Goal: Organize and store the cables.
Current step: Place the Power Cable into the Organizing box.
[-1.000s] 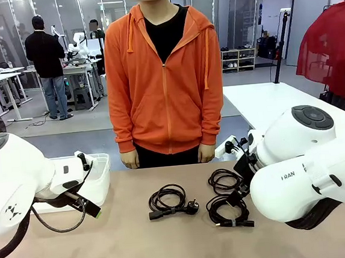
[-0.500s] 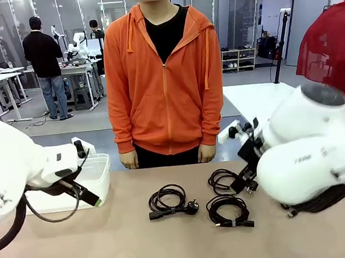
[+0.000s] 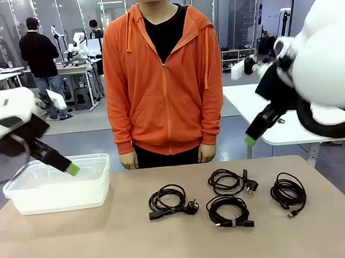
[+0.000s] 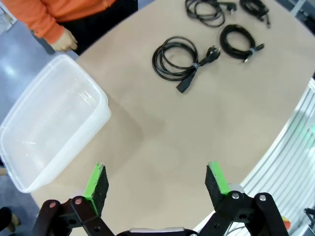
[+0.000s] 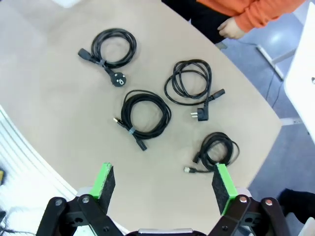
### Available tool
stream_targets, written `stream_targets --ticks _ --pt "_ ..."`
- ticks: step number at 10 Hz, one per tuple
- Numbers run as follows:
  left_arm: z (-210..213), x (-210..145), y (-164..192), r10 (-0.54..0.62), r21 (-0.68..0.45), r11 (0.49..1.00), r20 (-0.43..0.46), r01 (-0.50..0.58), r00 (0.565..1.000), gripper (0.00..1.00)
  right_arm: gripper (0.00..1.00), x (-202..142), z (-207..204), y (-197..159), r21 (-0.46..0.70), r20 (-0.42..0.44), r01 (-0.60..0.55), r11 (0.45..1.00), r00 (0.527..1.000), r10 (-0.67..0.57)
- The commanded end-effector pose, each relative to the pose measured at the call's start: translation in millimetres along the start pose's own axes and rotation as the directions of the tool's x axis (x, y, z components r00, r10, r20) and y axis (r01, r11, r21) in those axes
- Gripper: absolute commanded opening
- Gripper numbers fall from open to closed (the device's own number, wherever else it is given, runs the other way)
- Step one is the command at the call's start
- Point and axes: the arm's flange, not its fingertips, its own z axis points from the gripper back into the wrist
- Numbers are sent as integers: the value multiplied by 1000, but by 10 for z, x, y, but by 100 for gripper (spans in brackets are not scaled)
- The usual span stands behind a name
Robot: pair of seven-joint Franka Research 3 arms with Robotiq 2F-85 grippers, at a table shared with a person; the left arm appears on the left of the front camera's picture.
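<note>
Now both arms stand high above the counter (image 3: 110, 249), where a second ago they sat low at its left and right edges and covered the corners. Left fingers (image 4: 98, 181): spread to full width, nothing between them, hanging over bare counter at the bottom of the left wrist view. Right fingers (image 5: 221, 183): likewise wide apart and empty, looking down at a slant on the cords.

The lift uncovers a fourth coil, the far-right cable (image 3: 288, 191), which the right arm hid before. The cables (image 3: 170, 201) themselves have not shifted. Four black coils lie apart from one another across the middle and right of the front view, none touched. Clear tub (image 3: 57, 196) sits at the left of the frame with nothing in it. Person (image 3: 163, 75) stands at the far side, not reaching in.

Judgement: storing has not begun. The rise reads as a survey pose, giving each wrist camera the whole layout before a first coil is chosen for the tub.
</note>
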Motion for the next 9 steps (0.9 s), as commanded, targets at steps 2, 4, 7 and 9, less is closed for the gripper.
stream_targets --ticks 2,4,7,9 --pt "709 -54 -75 -53 65 997 50 50 997 100 100 -88 554 -233 -36 24 -29 999 999 30" --pt "1102 -340 -79 -103 75 993 90 96 991 100 100 -349 911 -502 -5 61 -38 999 997 38" --pt "1683 -910 -10 -107 136 987 185 83 977 100 100 -905 1211 -974 48 148 11 999 989 -18" --pt "1827 -1100 50 -59 183 983 179 26 982 100 100 -1209 1115 -1194 48 144 62 997 987 -69"
